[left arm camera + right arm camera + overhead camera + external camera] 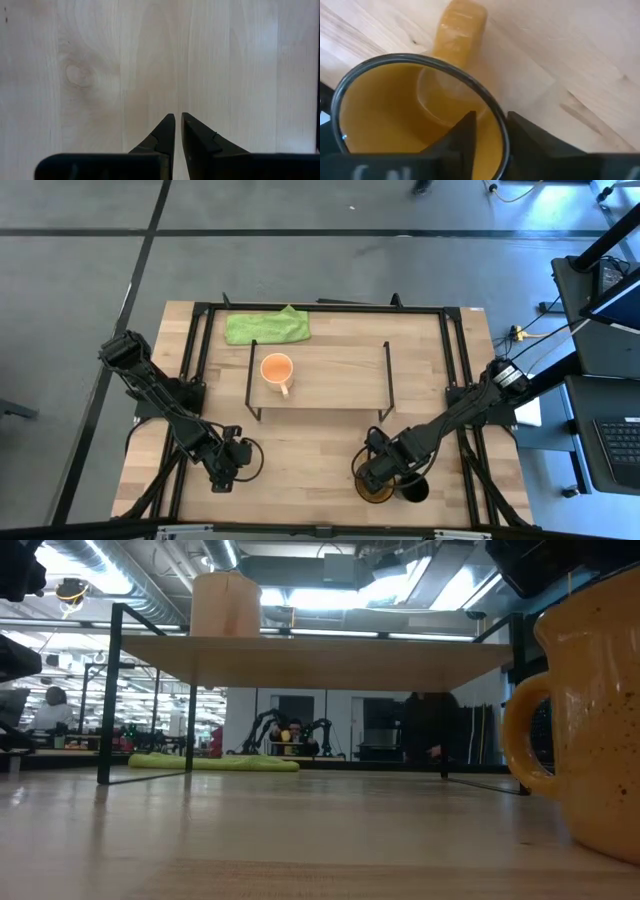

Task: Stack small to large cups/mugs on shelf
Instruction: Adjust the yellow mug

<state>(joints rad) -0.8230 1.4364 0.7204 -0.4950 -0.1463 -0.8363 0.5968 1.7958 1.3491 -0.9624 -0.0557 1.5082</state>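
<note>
The olive-yellow mug (378,488) stood upright near the table's front edge on the right side, mostly hidden from above by the right gripper (374,476), so only a crescent of its rim showed there. In the right wrist view its open mouth faced the camera and its inside (395,110) looked empty, with the handle (457,30) lying out over the bare wood away from the gripper. One finger (457,137) sat inside the mug and the other outside, the jaws narrowed on the rim between them. The level view cut the mug off at the picture's right edge, showing only its speckled wall and handle (525,740).

Just beside it stood the black cup (413,489), partly covered by the arm; its contents could not be made out.

The small light-orange mug (276,369) stood upright on the shelf (340,380), toward its left end, empty, its handle pointing toward the table's front.

The left gripper (225,470) hung over bare tabletop (300,450) at the front left, its fingers (160,135) nearly together and holding nothing. A green cloth (266,326) lay behind the shelf.
</note>
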